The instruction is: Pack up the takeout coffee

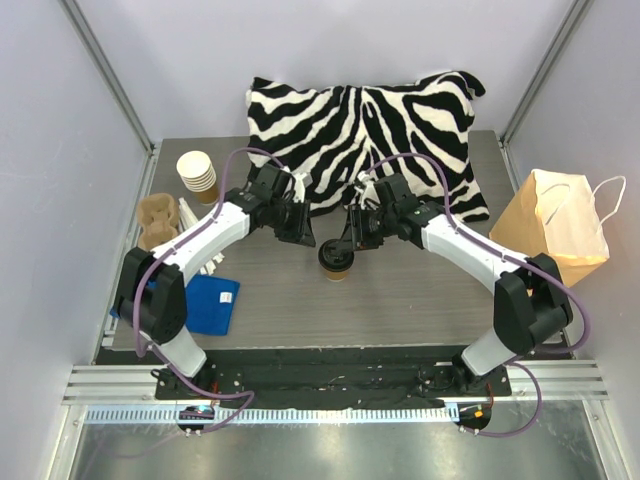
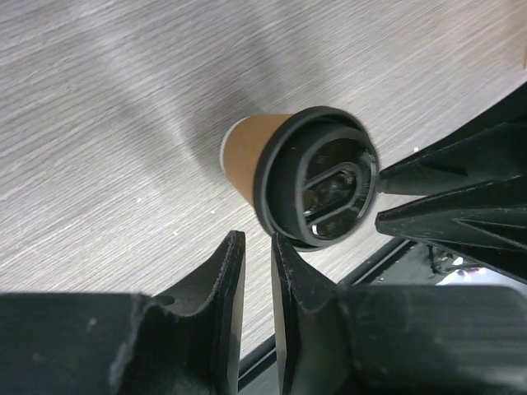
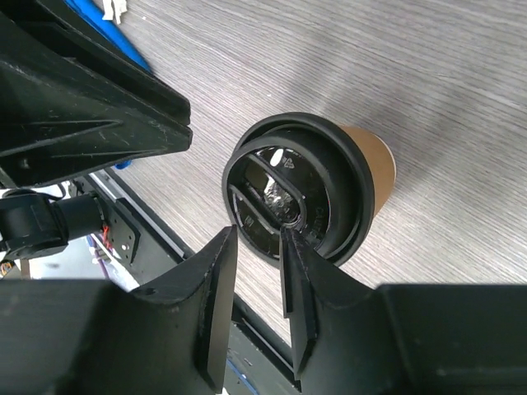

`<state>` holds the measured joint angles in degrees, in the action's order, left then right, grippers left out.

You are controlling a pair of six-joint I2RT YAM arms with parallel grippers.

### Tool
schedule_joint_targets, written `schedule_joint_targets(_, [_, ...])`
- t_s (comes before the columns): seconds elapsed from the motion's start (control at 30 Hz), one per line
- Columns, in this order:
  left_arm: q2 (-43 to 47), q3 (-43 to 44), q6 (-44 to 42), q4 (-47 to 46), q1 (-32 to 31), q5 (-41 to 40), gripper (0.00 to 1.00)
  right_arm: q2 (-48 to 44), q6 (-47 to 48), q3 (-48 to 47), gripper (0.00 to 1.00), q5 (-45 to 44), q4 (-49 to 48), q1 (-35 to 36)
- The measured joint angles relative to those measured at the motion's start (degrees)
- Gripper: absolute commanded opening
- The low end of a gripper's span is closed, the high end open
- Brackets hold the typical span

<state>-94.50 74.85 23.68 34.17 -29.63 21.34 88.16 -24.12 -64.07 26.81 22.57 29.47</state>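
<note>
The takeout coffee (image 1: 336, 262), a brown paper cup with a black lid, stands upright on the grey table between both arms. In the left wrist view its lid (image 2: 321, 177) lies just past my left gripper (image 2: 258, 247), whose jaws stand a narrow gap apart with nothing between them. The left gripper (image 1: 300, 230) hangs up and left of the cup. My right gripper (image 1: 355, 235) hovers at the cup's upper right. Its jaws (image 3: 257, 239) are narrowly apart, and one fingertip (image 3: 290, 239) overlaps the lid (image 3: 296, 189). Neither gripper holds the cup.
A zebra-striped pillow (image 1: 360, 120) lies at the back. A stack of lidless paper cups (image 1: 197, 172) and a cardboard cup carrier (image 1: 160, 220) sit at the left, with a blue packet (image 1: 212, 303) nearer. A brown paper bag (image 1: 555, 225) stands at the right edge.
</note>
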Motion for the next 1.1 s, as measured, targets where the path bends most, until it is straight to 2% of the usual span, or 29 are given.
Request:
schedule_joint_targets(0.67, [-2.49,0.9,-3.04,0.39,-3.04,-3.26,0.23,2.36,0.81,0.33,0.31,-0.76,-1.36,0.04])
schedule_joint_targets(1.1, [-4.98,0.87,-3.41,-0.15,-2.82,-1.77,0.23,2.54,1.55,0.33,0.31,-0.72,-1.51,-0.07])
